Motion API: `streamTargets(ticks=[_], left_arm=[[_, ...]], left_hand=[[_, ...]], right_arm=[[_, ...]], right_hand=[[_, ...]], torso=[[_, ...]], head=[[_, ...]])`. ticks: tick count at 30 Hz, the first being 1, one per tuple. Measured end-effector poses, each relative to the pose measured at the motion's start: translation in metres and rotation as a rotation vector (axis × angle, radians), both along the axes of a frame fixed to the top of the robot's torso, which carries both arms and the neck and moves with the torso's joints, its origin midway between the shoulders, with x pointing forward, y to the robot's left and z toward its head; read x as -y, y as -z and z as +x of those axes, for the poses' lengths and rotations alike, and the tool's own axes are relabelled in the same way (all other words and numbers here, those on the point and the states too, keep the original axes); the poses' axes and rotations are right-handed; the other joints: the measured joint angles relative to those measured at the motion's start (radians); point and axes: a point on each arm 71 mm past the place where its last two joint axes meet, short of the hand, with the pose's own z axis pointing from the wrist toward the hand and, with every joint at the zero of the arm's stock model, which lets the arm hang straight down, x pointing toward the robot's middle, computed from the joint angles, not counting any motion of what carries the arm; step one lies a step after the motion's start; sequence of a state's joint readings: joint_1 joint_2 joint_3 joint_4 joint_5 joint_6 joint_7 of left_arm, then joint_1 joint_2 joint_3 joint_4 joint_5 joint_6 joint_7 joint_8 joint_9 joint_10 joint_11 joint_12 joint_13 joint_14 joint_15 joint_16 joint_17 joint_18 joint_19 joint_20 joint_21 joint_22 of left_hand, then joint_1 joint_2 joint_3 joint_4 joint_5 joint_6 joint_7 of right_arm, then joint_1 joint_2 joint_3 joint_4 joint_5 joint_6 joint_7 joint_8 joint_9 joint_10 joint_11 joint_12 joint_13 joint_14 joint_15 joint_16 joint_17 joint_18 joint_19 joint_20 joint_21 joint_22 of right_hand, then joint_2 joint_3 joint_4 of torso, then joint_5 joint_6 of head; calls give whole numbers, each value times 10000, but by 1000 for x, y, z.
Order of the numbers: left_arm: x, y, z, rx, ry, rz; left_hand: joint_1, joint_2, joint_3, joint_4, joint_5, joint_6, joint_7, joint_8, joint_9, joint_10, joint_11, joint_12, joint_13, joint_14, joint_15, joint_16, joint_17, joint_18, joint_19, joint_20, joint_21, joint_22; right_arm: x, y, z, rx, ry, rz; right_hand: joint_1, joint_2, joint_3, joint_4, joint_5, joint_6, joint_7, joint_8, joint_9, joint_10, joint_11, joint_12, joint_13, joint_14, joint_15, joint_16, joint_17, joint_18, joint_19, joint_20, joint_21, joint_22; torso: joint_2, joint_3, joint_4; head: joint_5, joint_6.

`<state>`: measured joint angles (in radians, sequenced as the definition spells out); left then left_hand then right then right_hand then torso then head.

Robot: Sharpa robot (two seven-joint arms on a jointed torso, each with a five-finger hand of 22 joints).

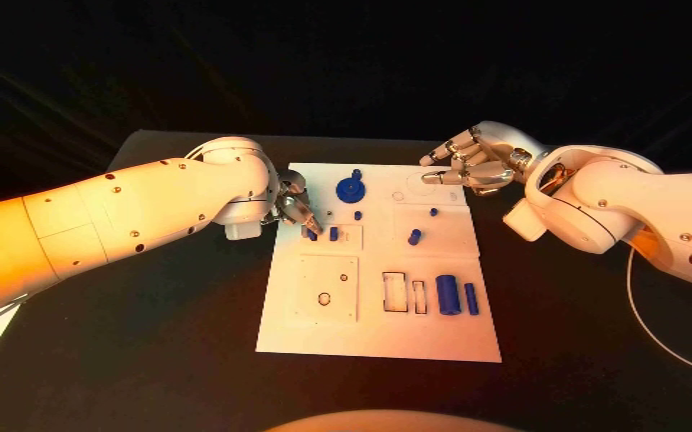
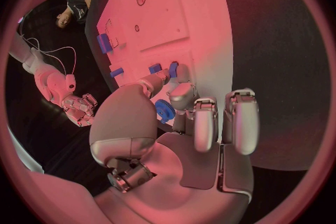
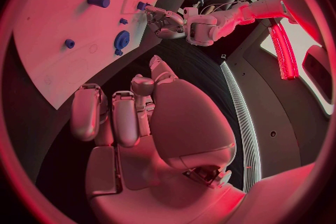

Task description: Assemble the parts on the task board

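Note:
The white task board (image 1: 378,324) lies in the middle of the table. My left hand (image 1: 294,206) reaches over its left edge, and its thumb and a finger pinch a small blue part (image 1: 310,235) (image 2: 172,69) that stands in the board. A second small blue part (image 1: 335,234) (image 2: 154,68) stands right beside it. Further back sits a blue gear-shaped part (image 1: 351,190) (image 2: 165,110) (image 3: 121,41). My right hand (image 1: 469,163) (image 3: 133,117) hovers at the board's far right corner with its fingers curled in and nothing in them.
Two blue cylinders (image 1: 447,295) (image 1: 470,298) lie near the board's front right, beside rectangular slots (image 1: 394,291). Small blue pegs (image 1: 414,237) (image 1: 434,213) (image 1: 358,215) stand mid-board. Black table (image 1: 173,352) surrounds the board.

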<state>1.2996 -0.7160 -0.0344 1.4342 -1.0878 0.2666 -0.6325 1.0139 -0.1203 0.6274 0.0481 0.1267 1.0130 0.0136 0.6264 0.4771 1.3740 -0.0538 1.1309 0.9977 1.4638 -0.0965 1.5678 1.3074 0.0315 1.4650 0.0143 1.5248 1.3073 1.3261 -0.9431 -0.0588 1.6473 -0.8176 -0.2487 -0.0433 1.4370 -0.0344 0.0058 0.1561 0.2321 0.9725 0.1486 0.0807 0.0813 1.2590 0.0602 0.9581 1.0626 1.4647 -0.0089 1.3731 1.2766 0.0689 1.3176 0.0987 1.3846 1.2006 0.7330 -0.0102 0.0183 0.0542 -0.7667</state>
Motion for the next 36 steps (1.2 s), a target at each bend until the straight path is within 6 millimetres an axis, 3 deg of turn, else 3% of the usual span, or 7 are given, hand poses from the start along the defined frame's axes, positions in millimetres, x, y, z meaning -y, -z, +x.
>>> streamTargets(ticks=[22,34,36], left_arm=[[0,2,-3,-151,130,79],[0,2,-4,-180,164,85],[0,2,-4,-181,166,83]], left_hand=[[-257,-169,-388,140,1,165,-86,3,-137,71,1,0,40,36,-36,0,-1,1,0,1,16,0],[-292,-133,-400,151,0,164,-86,3,-155,71,1,0,56,36,-35,0,7,0,0,1,37,7],[-292,-133,-399,152,0,164,-86,3,-157,95,-23,0,71,36,-35,0,7,-107,0,1,37,7]], right_arm=[[0,0,0,-6,-5,2],[0,0,0,-7,-10,2],[0,0,0,-8,-10,2]], right_hand=[[0,0,0,0,0,0,0,0,0,0,0,0,1,0,0,0,0,0,0,0,0,0],[-40,40,0,0,0,0,0,0,0,0,0,0,-8,0,0,0,-19,0,-37,-37,1,-24],[-40,40,0,0,0,0,0,0,0,0,0,0,-8,0,0,0,-19,0,-37,-36,1,-24]], torso=[[1,3,-4],[-1,5,1],[-1,4,1]], head=[[-7,-53],[5,-53],[8,-53]])
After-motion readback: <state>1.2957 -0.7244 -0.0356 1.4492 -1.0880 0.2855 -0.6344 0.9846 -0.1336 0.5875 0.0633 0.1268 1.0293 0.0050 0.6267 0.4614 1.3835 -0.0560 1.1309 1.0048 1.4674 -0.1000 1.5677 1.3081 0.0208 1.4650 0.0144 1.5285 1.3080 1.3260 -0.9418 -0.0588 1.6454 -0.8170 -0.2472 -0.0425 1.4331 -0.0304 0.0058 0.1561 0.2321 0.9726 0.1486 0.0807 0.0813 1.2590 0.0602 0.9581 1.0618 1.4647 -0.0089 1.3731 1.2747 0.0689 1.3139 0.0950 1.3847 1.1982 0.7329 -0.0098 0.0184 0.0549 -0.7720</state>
